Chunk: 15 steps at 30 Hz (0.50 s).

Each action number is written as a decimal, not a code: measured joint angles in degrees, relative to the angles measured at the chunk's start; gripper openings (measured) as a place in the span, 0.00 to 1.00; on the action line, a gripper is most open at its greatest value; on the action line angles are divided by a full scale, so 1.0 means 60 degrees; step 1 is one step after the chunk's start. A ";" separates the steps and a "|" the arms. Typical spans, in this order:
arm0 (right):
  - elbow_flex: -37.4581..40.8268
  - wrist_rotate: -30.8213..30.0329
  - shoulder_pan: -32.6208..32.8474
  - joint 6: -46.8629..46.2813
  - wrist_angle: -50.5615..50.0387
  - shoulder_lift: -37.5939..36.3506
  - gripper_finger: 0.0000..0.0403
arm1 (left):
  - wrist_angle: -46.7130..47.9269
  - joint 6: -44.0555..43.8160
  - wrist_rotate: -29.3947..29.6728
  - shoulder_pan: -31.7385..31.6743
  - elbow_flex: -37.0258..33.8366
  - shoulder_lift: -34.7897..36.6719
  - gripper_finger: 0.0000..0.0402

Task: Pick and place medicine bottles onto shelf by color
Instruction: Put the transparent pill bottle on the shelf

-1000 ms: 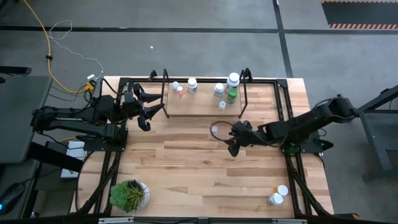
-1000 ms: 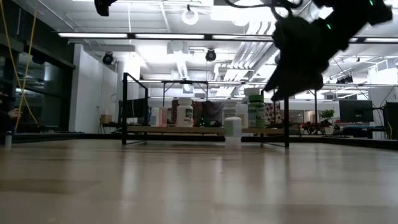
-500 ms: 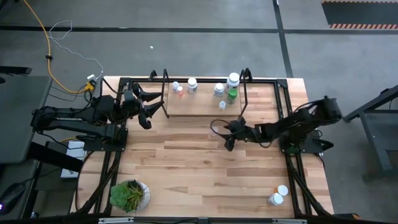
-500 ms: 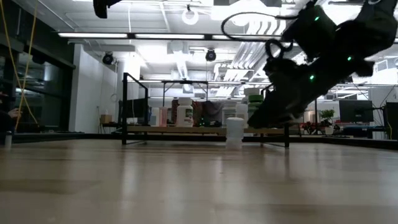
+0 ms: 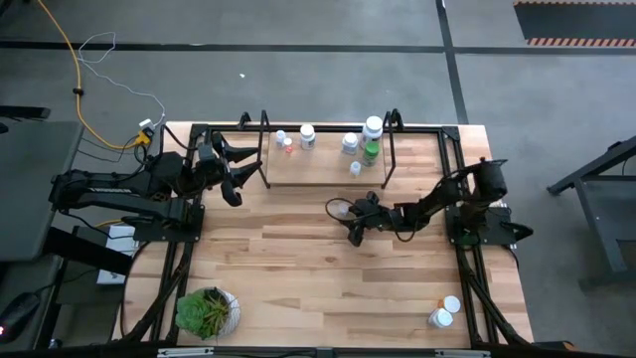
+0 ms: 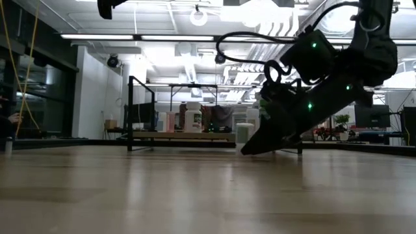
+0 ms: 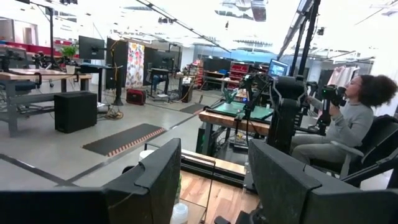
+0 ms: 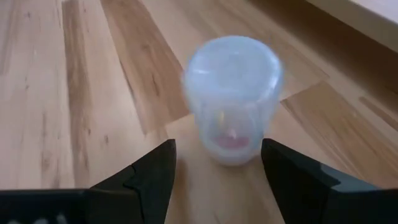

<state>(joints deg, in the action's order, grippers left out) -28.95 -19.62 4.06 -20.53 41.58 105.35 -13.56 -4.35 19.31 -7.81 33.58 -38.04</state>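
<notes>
Risk: my right fingers [image 8: 214, 180], spread and empty, flank the white bottle [image 8: 233, 99] on the surface [image 8: 74, 93]; descending off-centre could topple it.

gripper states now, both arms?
Left gripper: open, holding nothing, at the shelf's left end.
Right gripper: open, approaching a white bottle, not gripping.

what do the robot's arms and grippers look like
Both arms are dark, jointed links. The right arm carries a looping black cable and small green lights. The left gripper and right gripper each have two broad, flat, matte black fingers.
</notes>
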 joint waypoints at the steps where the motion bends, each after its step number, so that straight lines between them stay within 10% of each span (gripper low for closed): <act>1: 0.0000 -0.0031 -0.0035 -0.0019 0.0217 0.0147 0.57 | 0.0000 -0.0002 0.0000 0.0000 0.0000 0.0000 0.45; 15: -0.0982 0.0060 -0.0181 0.0410 0.0107 0.0862 0.43 | 0.0011 0.0001 -0.0004 0.0000 0.0000 0.0000 0.45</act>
<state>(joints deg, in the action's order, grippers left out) -34.84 -19.26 2.98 -18.06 42.23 110.52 -13.50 -4.34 19.29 -7.81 33.58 -38.04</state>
